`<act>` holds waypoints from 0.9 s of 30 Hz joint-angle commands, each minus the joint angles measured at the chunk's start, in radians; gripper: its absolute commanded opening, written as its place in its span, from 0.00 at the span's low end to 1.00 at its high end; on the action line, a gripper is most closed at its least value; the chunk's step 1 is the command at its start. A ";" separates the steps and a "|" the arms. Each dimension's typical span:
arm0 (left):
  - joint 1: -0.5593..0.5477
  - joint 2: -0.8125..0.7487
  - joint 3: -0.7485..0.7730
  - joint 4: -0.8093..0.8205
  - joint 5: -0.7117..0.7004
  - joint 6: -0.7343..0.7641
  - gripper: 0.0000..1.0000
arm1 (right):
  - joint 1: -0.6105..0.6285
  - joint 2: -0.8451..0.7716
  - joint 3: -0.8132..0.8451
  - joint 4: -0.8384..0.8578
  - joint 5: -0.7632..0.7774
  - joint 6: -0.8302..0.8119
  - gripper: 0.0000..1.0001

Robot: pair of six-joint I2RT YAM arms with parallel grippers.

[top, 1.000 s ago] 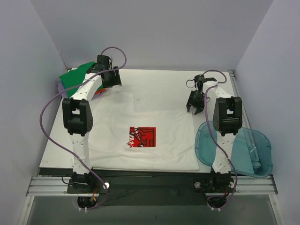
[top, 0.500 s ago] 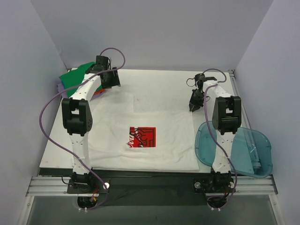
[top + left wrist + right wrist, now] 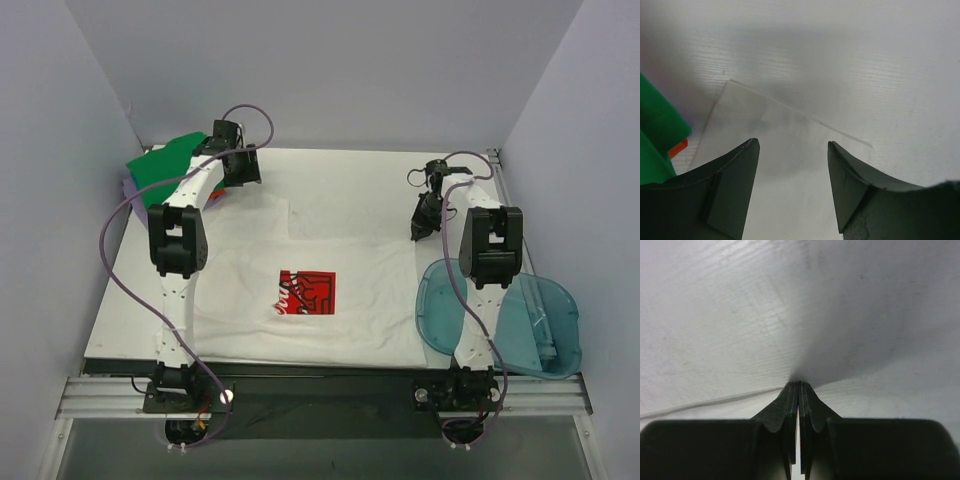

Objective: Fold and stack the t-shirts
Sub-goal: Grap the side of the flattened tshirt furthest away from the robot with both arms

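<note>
step: first fold, judged just starting | white t-shirt [image 3: 360,290]: spread flat mid-desk [image 3: 400,165], red logo [image 3: 306,292] up | right end effector [image 3: 798,384]: pinched on cloth at shirt's right edge | left end effector [image 3: 793,141]: wide, empty, over left sleeve | next: left likely must drop and pinch before both lift | folded green t-shirt [image 3: 165,165]: far-left corner

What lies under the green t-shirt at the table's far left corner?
A lavender edge and a red-orange corner peek out beneath the green t-shirt; anything else below is covered.
</note>
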 commanded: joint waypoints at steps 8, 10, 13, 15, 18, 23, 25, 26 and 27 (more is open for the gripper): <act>0.004 0.130 0.165 0.074 -0.020 0.006 0.68 | -0.078 -0.045 0.000 -0.141 0.098 -0.027 0.00; 0.003 0.141 0.172 0.086 -0.036 0.000 0.67 | -0.081 -0.039 0.007 -0.144 0.089 -0.031 0.00; 0.001 0.163 0.181 0.124 -0.053 -0.006 0.68 | -0.081 -0.026 0.020 -0.150 0.083 -0.039 0.00; -0.002 0.183 0.198 0.138 -0.083 -0.005 0.68 | -0.080 -0.023 0.029 -0.160 0.078 -0.045 0.00; -0.003 0.190 0.187 0.195 -0.099 -0.005 0.68 | -0.081 -0.016 0.035 -0.163 0.069 -0.051 0.00; -0.008 0.230 0.231 0.276 -0.070 0.000 0.62 | -0.081 -0.008 0.037 -0.169 0.050 -0.053 0.00; -0.009 0.253 0.253 0.272 -0.041 0.005 0.62 | -0.081 -0.002 0.040 -0.170 0.046 -0.051 0.00; -0.011 0.259 0.260 0.272 -0.036 0.011 0.62 | -0.080 -0.002 0.041 -0.172 0.041 -0.051 0.00; -0.012 0.262 0.261 0.269 -0.033 0.012 0.62 | -0.080 0.004 0.046 -0.172 0.037 -0.050 0.00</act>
